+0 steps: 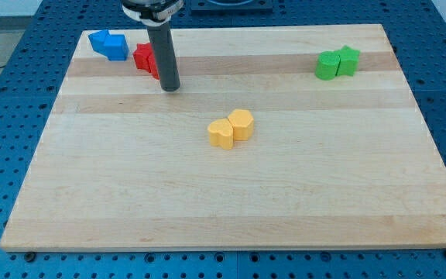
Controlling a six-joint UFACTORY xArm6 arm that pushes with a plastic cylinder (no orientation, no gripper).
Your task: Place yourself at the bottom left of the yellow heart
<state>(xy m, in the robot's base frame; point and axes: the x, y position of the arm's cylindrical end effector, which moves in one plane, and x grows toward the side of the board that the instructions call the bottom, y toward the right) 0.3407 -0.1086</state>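
The rod comes down from the view's top, and my tip (169, 87) rests on the wooden board (130, 201), just beside the red blocks (145, 58), one of which sits half hidden behind the rod. There are no jaws here to be apart or together; the rod is a plain pusher and holds nothing.

The target lies near the board's middle: two yellow blocks touching. The left, lower one (221, 133) looks like the heart, though its shape is hard to make out at this size; the right one (241, 123) looks six-sided. The tip stands well apart from them, up and to the view's left.

The main risk, as I judge it, is aiming at the wrong yellow piece, since the two sit pressed together and look alike. Another is coming in too close and knocking the heart, which would shove both yellow pieces off their spot. Pulling away carelessly could also nudge a red block.

By count: two blue blocks (108, 44) at the view's top left, touching; two red blocks, touching, one partly behind the rod; two yellow; two green blocks (337, 63) at the view's top right, touching.
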